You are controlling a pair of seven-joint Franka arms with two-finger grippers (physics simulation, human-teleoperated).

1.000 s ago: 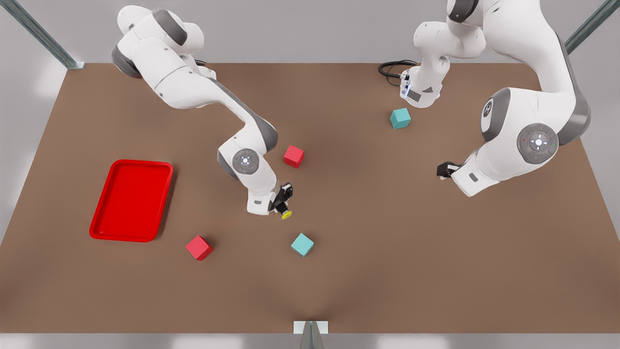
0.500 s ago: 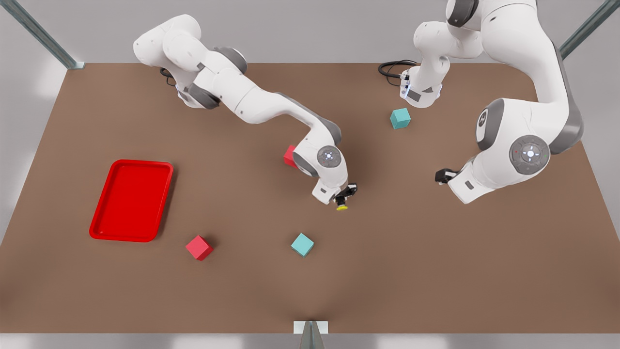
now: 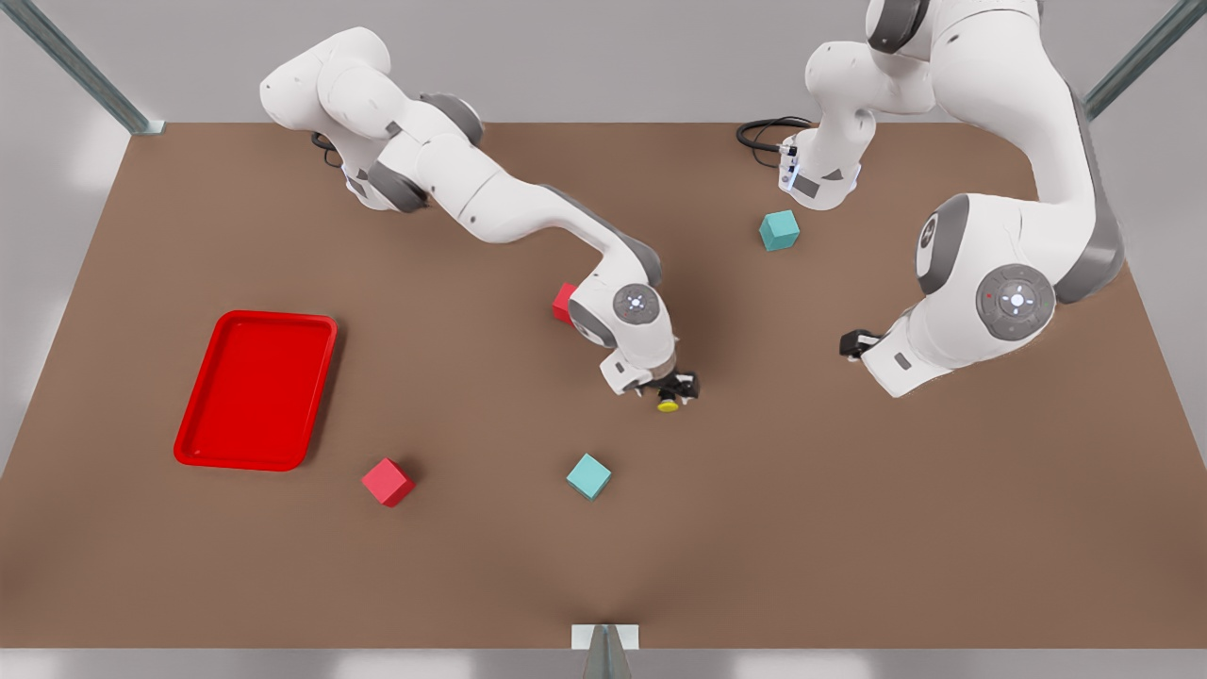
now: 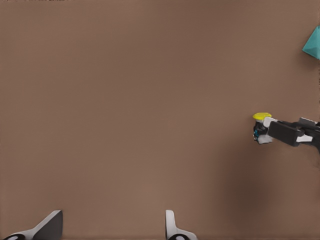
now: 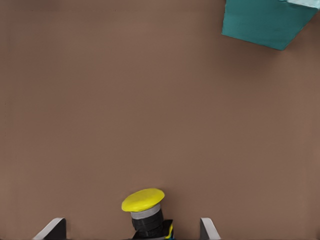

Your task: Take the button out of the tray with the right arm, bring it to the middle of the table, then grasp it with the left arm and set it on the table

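Observation:
The button [image 3: 669,405], a yellow cap on a black base, is near the middle of the table [image 3: 849,528]. My right gripper [image 3: 679,389] is open around its base. In the right wrist view the button [image 5: 144,207] sits between that gripper's fingertips [image 5: 131,230]. The red tray [image 3: 255,391] lies far off at the front view's left. My left gripper [image 3: 849,346] hovers to the front view's right of the button, a good gap away. Its fingers [image 4: 112,227] are open with nothing between them. From its wrist view I see the button [image 4: 262,117] by the right gripper [image 4: 265,131].
A red cube [image 3: 564,302] is partly hidden behind the right arm's wrist. A teal cube [image 3: 589,476] lies just in front of the button and a red cube [image 3: 388,482] nearer the tray. Another teal cube [image 3: 780,230] sits by the left arm's base.
My right gripper carried the button toward the front view's right to the table's middle, then nearly stopped and turned a little. My left arm edged slightly toward the front view's left.

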